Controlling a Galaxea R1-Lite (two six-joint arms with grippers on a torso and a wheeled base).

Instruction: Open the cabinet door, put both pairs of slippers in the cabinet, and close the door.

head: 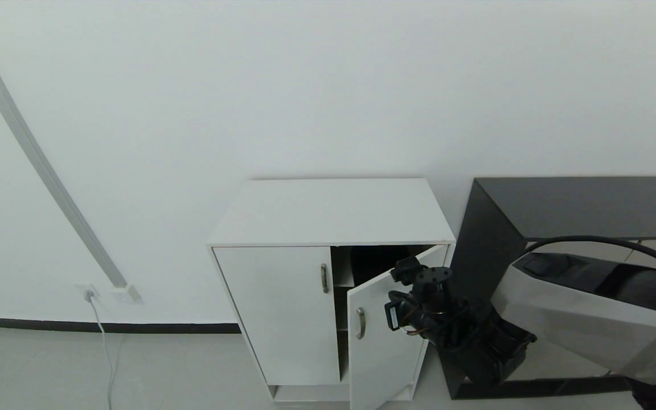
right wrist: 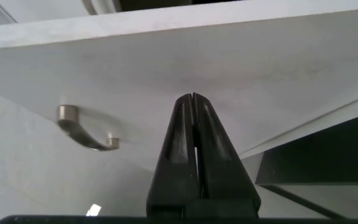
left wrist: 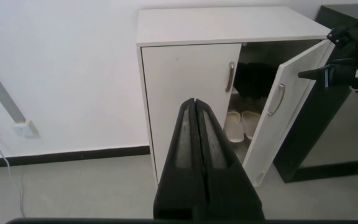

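The cabinet (head: 328,210) stood on the floor against the wall. Its left door (head: 277,313) was shut. Its right door (head: 382,347) hung part way open. Inside the cabinet, on the low shelf, sat a pale pair of slippers (left wrist: 242,124). On the shelf above them lay a dark thing (left wrist: 253,78). It could have been the other pair, but I could not tell for sure. So the job looked nearly done, with only the door left to close.

The right claw (right wrist: 194,99) was pinched tight and held nothing. Its tip sat against the outside of the right door, near the handle (right wrist: 86,127). The left claw (left wrist: 194,106) was pinched tight too and held nothing. It hung well out in front of the cabinet.

To close the door well, the right claw should push slow and flat on the outside, far from the hinge. It should follow the door round until the door meets the cabinet. It should stay off the handle, so that it does not slip.
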